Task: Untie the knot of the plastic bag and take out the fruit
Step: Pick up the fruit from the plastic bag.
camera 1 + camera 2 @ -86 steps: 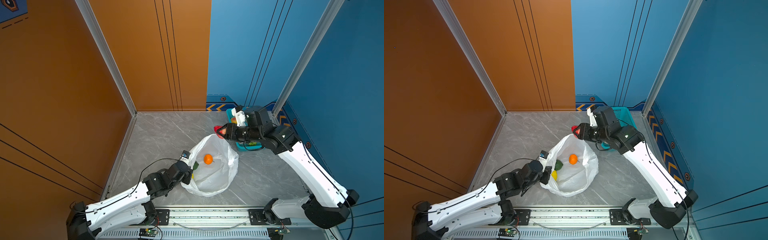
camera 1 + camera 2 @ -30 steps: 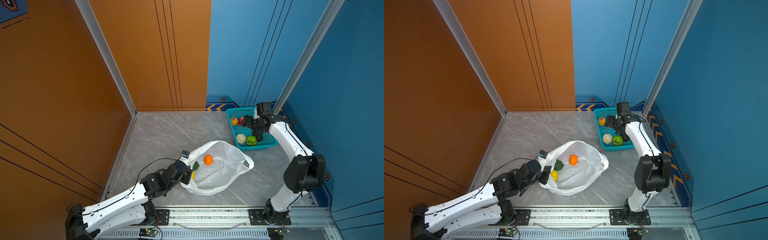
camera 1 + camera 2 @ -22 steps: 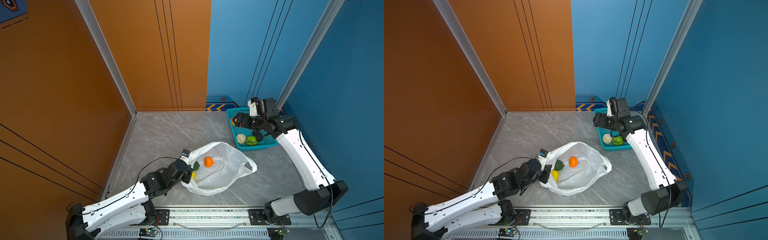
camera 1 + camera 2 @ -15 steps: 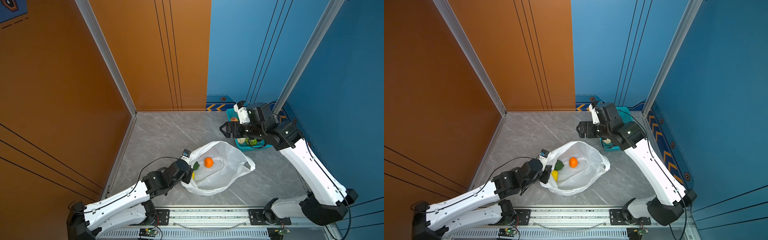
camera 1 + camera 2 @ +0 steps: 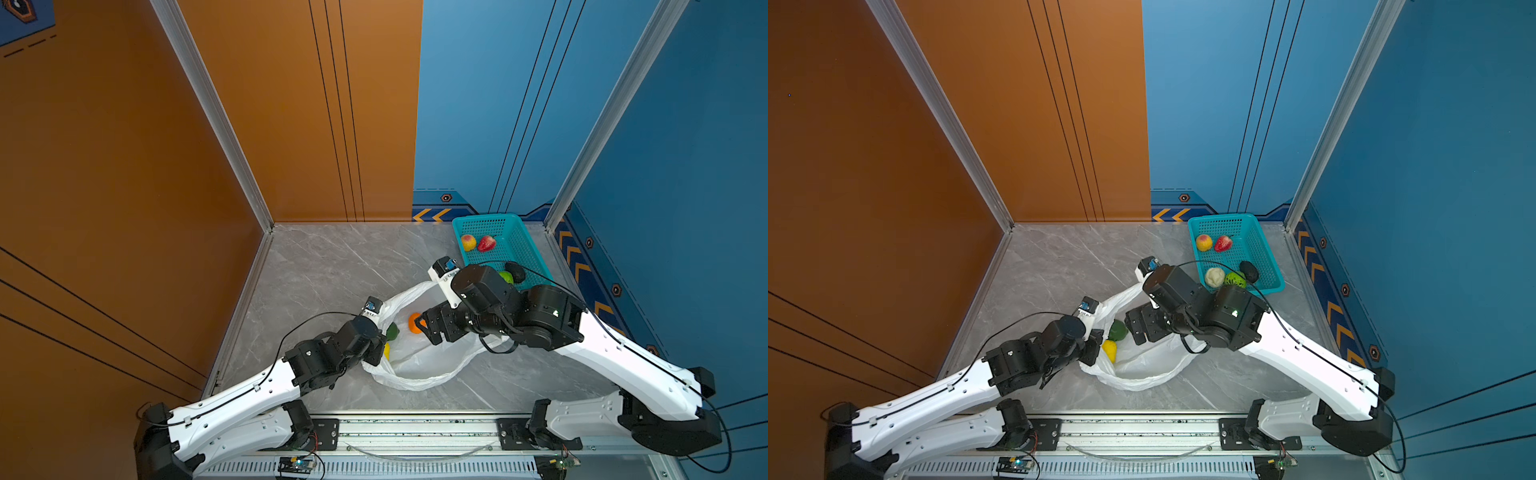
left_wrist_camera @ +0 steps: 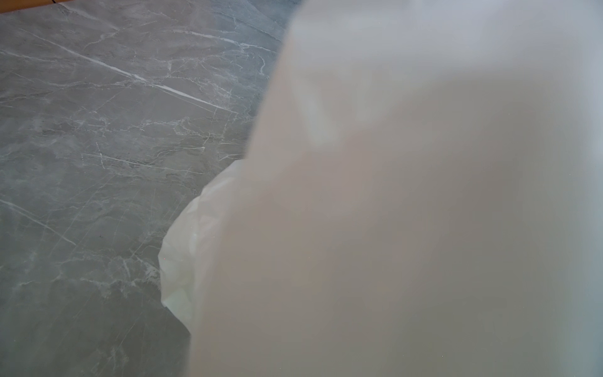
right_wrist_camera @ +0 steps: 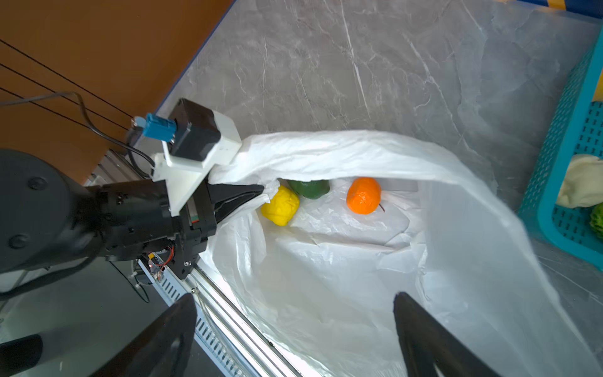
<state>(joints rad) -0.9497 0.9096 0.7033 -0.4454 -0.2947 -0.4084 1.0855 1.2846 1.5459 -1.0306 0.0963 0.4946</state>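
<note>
My left gripper (image 7: 261, 193) is clenching tight on the rim of the plastic bag (image 7: 326, 261), pinching a fold of the thin white film at the edge of its mouth. The bag is lying on the grey marbled table (image 5: 332, 266) with its mouth gaping wide.

Right at those pinching tips a yellow fruit (image 7: 280, 205) is sitting inside the bag. A dark green fruit (image 7: 310, 187) is lying tight beside it, and an orange fruit (image 7: 363, 195) is resting a little further from the tips, apart from the pair.

My right gripper (image 7: 293, 297) is hanging released over the bag's opening, jaws spread wide with nothing between them, facing the orange fruit. Blurred white plastic, close against the lens, is filling most of my left wrist view.

Behind my right gripper the teal basket (image 5: 1217, 218) is standing near the bag. It is holding a red-yellow fruit (image 5: 1203, 242) and a red fruit (image 5: 1223, 243) side by side at the end farther from my jaws. A cream-white fruit (image 5: 1214, 277), a bright green fruit (image 5: 1234, 279) and a black fruit (image 5: 1249, 270) are bunching together at the nearer end.
</note>
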